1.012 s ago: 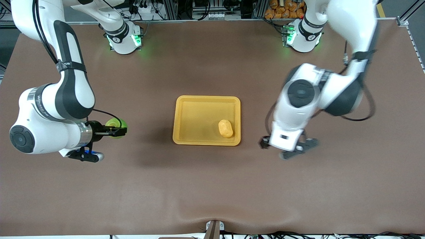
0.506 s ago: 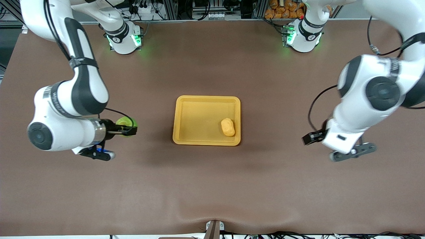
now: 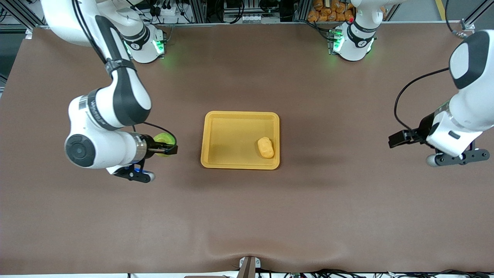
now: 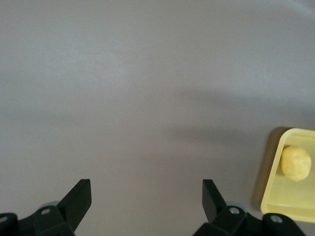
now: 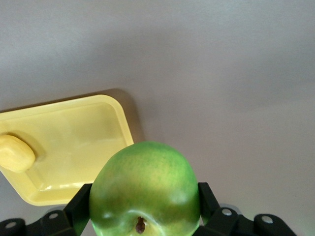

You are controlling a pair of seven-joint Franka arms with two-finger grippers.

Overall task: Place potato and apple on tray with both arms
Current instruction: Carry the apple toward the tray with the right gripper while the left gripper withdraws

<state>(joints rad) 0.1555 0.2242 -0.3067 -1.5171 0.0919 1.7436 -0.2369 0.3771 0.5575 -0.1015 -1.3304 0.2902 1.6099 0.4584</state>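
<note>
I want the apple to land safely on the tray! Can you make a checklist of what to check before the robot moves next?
1. Apple held tight in the right gripper jaws: ok.
2. Apple over the tray: not ok, it is over the table toward the right arm's end.
3. Bare room on the tray: ok.
4. Potato in the tray: ok, near the corner toward the left arm's end.
5. Left gripper away from the tray: ok, jaws open, holding nothing.

potato (image 3: 266,148) on tray (image 3: 216,127), right gripper (image 3: 170,149) gripping apple (image 3: 163,139)
</note>
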